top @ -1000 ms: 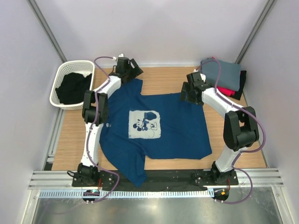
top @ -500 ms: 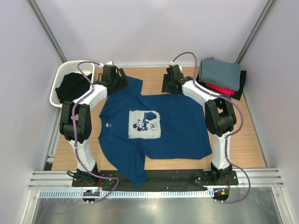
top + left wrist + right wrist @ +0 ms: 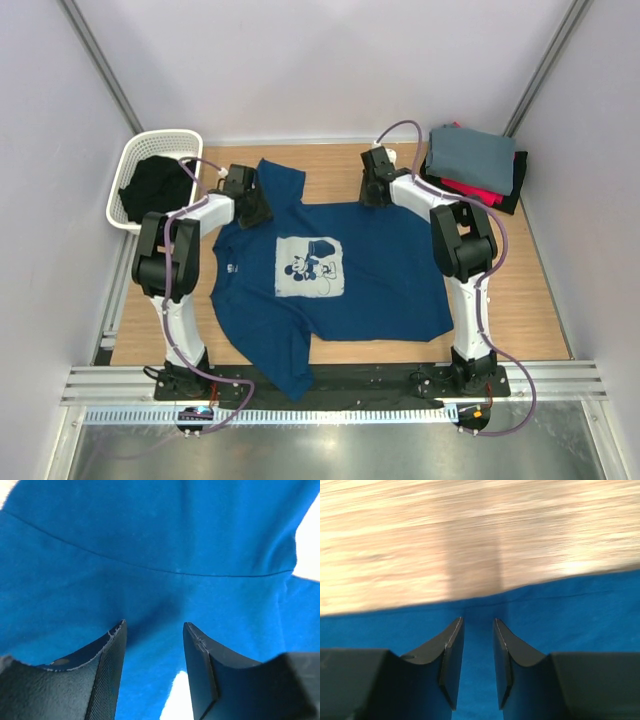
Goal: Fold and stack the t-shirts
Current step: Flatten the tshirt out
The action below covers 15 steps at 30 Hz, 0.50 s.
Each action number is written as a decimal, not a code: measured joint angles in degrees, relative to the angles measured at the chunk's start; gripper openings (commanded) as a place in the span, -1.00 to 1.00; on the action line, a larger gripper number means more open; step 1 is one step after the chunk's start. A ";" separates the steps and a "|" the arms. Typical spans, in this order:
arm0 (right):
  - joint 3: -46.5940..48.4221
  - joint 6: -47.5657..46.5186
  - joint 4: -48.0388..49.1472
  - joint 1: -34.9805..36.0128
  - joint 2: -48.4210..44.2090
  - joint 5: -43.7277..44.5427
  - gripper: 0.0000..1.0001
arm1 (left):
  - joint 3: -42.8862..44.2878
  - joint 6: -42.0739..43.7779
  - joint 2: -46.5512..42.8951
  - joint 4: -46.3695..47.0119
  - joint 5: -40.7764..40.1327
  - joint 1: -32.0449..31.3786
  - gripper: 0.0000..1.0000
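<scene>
Over the navy tee [image 3: 385,285], left claw [image 3: 154,628]

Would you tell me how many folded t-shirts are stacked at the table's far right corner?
3: the grey tee on top, the red tee under it, the black tee at the bottom; more may be hidden between.

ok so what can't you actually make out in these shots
Right wrist view: right gripper shows a narrow gap over the navy t-shirt edge; pinch unclear.
Top view: dark heap in the basket, too small to identify.
Top view: grey t-shirt covers the red t-shirt and black t-shirt; only edges show.
</scene>
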 measured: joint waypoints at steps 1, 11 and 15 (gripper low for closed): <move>0.00 0.07 0.09 -0.46 0.37 0.00 -0.30 | -0.20 0.17 -0.22 0.04 -0.20 0.00 0.01; -0.61 0.94 2.54 -4.57 1.40 1.75 -0.30 | -5.16 0.48 -3.82 1.18 -4.09 0.24 0.01; -1.22 2.69 3.78 -5.64 1.31 1.55 -0.28 | -5.38 0.68 -3.98 0.98 -4.02 0.87 0.01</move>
